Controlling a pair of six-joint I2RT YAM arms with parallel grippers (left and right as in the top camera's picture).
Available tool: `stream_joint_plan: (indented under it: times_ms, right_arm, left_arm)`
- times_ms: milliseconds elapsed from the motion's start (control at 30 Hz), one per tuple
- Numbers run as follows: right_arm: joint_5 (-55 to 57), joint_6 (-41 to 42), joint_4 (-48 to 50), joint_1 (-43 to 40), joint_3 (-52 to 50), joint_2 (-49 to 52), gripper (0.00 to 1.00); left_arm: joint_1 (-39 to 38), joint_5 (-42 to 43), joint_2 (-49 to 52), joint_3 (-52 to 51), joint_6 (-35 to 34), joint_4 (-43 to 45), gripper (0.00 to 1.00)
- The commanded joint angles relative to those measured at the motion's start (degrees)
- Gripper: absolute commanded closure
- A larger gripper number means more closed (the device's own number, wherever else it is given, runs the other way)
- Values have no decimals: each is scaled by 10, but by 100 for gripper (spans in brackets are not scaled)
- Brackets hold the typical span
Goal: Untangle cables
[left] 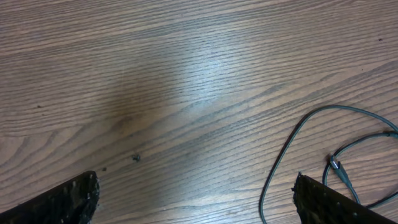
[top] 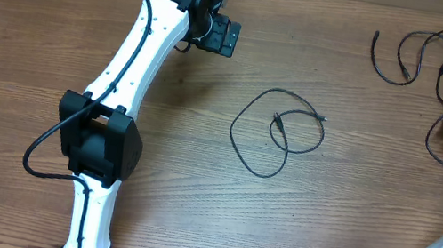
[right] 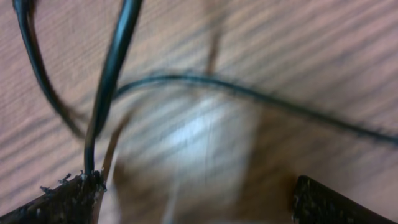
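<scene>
Over cables (right: 112,74), right fingers (right: 56,199) wide apart

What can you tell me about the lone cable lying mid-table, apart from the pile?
The lone cable is a thin, flexible black cord lying flat on the wooden table. It curls into one wide loop with a smaller loop crossing inside it. Both small plug ends lie toward the loop's upper part, one showing a silver tip. As far as can be seen, it touches only the table.
</scene>
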Motion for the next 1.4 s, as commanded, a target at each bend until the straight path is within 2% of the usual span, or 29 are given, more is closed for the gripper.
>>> stream_joint_plan:
  times_ms: [0,367,567,733,900,1367]
  right_arm:
    - [-3,10,-26,3,2,-50,0]
    - [-4,5,-139,36,2,-243,0]
    - [-7,-71,-199,129,2,-297,0]
    - [-42,-168,-221,230,2,-294,0]
    - [-43,-214,-200,315,1,-284,0]
    - [-150,-250,-193,367,1,-187,0]
  left_arm:
    - [-2,0,3,2,-2,0,1]
    - [-2,0,3,2,-2,0,1]
    - [-2,0,3,2,-2,0,0]
    - [-2,0,3,2,-2,0,0]
    - [-2,0,3,2,-2,0,0]
    - [-2,0,3,2,-2,0,0]
